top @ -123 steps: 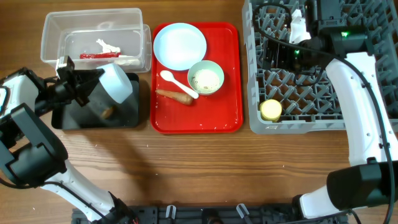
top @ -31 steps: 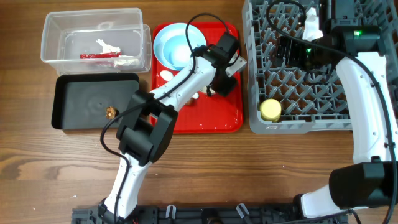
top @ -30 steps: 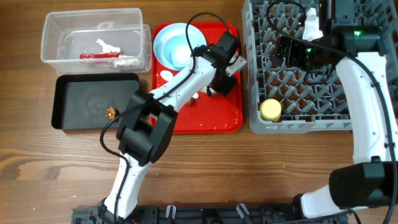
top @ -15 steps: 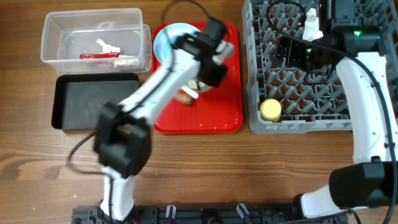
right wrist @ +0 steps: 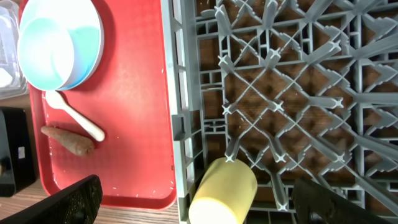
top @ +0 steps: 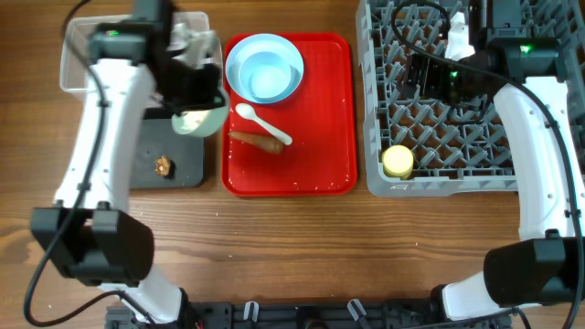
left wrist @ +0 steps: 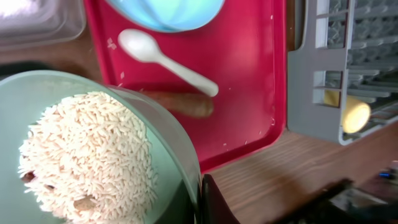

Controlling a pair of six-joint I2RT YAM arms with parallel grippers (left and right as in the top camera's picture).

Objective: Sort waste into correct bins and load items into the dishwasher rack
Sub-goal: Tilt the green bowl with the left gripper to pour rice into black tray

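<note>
My left gripper is shut on the rim of the pale green bowl and holds it over the right end of the black tray. The bowl is full of white rice, and one finger presses its rim. A brown food lump lies in the black tray. The pale blue bowl sits on the pale blue plate on the red tray, with the white spoon and the carrot piece. My right gripper is open above the yellow cup in the grey rack.
The clear tub stands behind the black tray, with my left arm across it and its contents hidden. The rack fills the right side of the table. Bare wood runs along the front.
My left gripper has lifted the green bowl of rice off the red tray and carried it left over the black tray. The right arm has moved slightly to the right.
</note>
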